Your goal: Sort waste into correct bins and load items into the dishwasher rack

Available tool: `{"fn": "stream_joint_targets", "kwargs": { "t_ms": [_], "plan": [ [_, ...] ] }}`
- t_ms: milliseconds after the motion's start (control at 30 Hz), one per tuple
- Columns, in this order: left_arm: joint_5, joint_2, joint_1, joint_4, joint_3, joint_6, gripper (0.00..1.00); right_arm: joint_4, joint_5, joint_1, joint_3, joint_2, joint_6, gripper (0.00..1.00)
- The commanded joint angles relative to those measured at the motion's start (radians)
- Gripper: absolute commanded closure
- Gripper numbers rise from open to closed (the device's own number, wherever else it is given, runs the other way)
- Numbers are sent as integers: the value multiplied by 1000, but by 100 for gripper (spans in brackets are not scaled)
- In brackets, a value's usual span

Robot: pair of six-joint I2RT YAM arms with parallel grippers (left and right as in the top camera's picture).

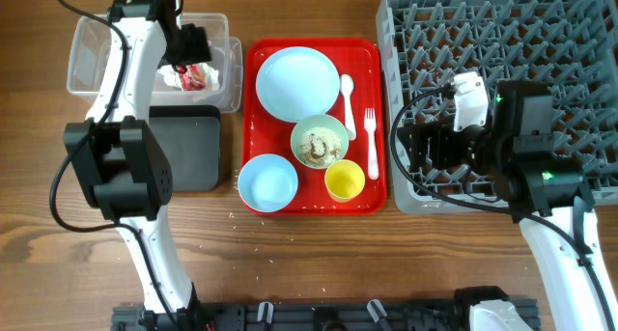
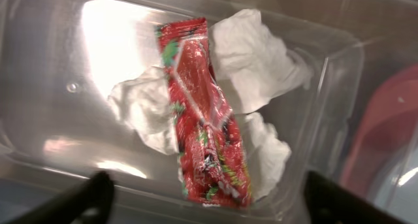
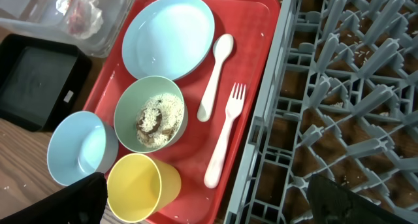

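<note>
The crumpled white napkin (image 2: 255, 61) with the red wrapper (image 2: 202, 119) lies inside the clear tub (image 1: 97, 56); it also shows in the overhead view (image 1: 191, 77). My left gripper (image 2: 209, 201) is open above it, empty. The black tray (image 1: 188, 148) sits in front of the tub. On the red tray (image 1: 372, 128) are the blue plate (image 1: 297, 83), a green bowl (image 1: 319, 141) with rice and brown scraps, a blue bowl (image 1: 267, 183), a yellow cup (image 1: 345, 180), a spoon (image 1: 348, 104) and a fork (image 1: 371, 143). My right gripper (image 3: 209, 204) is open over the grey rack, beside the tray's right edge.
Loose rice grains lie in the grey rack, to the right of the red tray. The rack's upright pegs (image 3: 346, 74) stand close to my right gripper. The red tray's raised rim runs between the tub and the rack.
</note>
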Motion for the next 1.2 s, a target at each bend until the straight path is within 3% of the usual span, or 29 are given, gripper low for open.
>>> {"fn": "stream_joint_targets", "kwargs": {
  "t_ms": [0,200,367,600,833,967,1067,1133,1167],
  "plan": [
    [108,-82,-17,-11,30,-14,0,2,-1,3,16,6,9,0],
    [447,-233,-114,-215,29,-14,1,3,-58,3,16,3,67,0],
    [386,-241,-354,-405,-1,-15,8,5,-53,-64,59,-67,98,0],
    [356,-241,-589,-341,-210,-32,17,-118,43,-287,137,-217,103,0],
    [323,-241,-680,-251,-358,-84,20,-188,45,-299,135,-214,90,0],
    [294,-241,-703,-171,-433,-174,24,-204,45,-298,135,-209,77,0],
    [294,-241,-703,-138,-446,-222,46,-203,45,-298,135,-202,77,0],
    [298,-241,-704,-123,-446,-255,80,-204,45,-298,135,-193,77,0],
    [298,-241,-706,-122,-446,-261,86,-205,45,-298,135,-188,78,0]
  ]
}}
